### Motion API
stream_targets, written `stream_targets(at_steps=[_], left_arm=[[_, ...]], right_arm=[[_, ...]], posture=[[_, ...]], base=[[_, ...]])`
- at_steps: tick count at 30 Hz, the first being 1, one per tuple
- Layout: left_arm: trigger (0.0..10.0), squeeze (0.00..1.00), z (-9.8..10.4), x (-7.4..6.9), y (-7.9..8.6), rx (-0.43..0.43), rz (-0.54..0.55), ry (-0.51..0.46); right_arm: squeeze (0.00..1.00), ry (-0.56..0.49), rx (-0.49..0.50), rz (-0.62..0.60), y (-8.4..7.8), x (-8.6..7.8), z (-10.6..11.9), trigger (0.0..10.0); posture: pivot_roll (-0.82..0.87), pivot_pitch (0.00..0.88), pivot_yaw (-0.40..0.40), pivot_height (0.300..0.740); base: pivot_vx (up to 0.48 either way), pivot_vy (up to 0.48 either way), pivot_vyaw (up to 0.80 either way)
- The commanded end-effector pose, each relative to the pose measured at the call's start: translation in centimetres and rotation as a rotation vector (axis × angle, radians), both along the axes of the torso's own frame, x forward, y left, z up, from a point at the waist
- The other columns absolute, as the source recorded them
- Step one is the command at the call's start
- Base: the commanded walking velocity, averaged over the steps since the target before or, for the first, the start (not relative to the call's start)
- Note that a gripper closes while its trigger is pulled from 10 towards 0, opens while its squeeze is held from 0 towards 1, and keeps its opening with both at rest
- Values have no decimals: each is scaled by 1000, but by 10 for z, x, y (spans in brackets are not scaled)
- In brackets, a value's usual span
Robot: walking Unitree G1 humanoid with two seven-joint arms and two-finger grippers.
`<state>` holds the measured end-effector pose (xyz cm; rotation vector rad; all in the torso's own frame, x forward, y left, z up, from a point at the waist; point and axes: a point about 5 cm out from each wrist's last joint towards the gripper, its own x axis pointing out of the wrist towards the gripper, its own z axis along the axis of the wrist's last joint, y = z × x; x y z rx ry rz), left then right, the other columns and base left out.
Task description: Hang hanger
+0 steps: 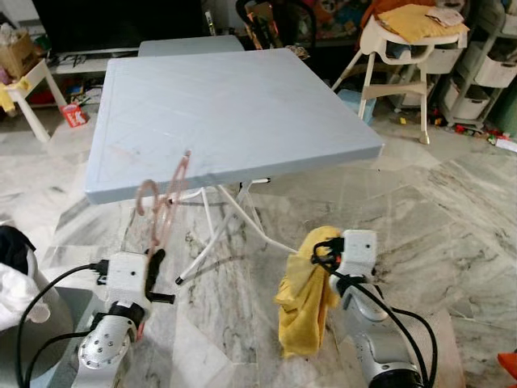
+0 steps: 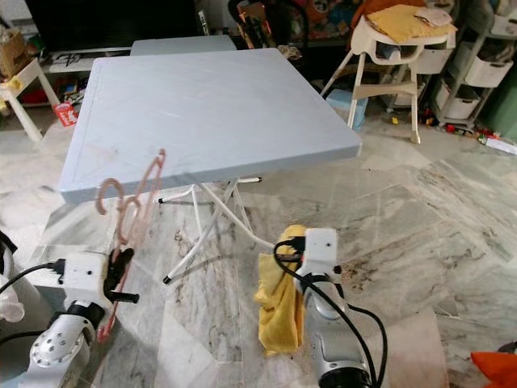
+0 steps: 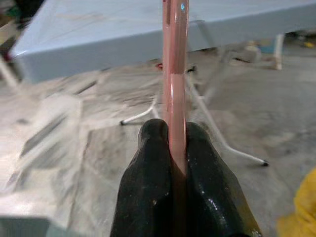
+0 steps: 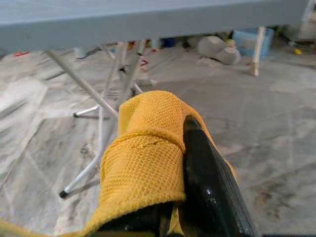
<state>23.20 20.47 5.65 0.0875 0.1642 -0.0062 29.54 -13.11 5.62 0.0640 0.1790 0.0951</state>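
Observation:
A pink plastic hanger (image 1: 166, 198) stands upright in front of the grey folding table (image 1: 234, 113), its hook near the table's front edge. My left gripper (image 1: 153, 267) is shut on the hanger's lower part; in the left wrist view the pink bar (image 3: 175, 74) rises from between the black fingers (image 3: 148, 182). My right gripper (image 1: 323, 255) is shut on a yellow mesh cloth (image 1: 305, 295) that hangs down over the marble floor. The right wrist view shows the yellow cloth (image 4: 145, 163) wrapped over one black finger (image 4: 210, 177).
The table's white folding legs (image 1: 226, 218) cross beneath it. A white high chair (image 1: 404, 56) stands at the back right beside storage bins (image 1: 485, 73). A dark TV and a low white stand (image 1: 32, 89) sit at the back left. A grey bin edge (image 1: 40, 323) is at my left.

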Motion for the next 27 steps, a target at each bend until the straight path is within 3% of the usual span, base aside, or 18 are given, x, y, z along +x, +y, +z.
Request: stream_targets(at_steps=[1,7,13,17,22,27], left_arm=[[10000,0,0,-1,-3,-20,23,1],[10000,0,5,8,-16,-5,-48,-21],[10000,0,9,28,-24,15,-157,-7],[10000,0,14,48,-36,29,-249,-6],[10000,0,9,54,-50,7,-275,3],[10000,0,0,45,-53,-14,-272,20]], right_arm=[[0,-11,10,-18,-4,5,4,10000],[0,-10,8,-66,-12,-1,-1,10000],[0,-10,20,-192,-27,-8,-7,10000],[0,-25,10,-311,-47,-18,-8,10000],[0,-33,-18,-341,-63,-24,-7,10000],[0,-35,-37,-317,-60,-35,-4,10000]], posture=[[48,0,-28,740],[5,0,41,740],[-77,0,153,740],[-147,0,226,740],[-214,0,229,740],[-232,0,179,740]], base=[[0,0,0],[0,0,0],[0,0,0],[0,0,0],[0,0,0],[0,0,0]])
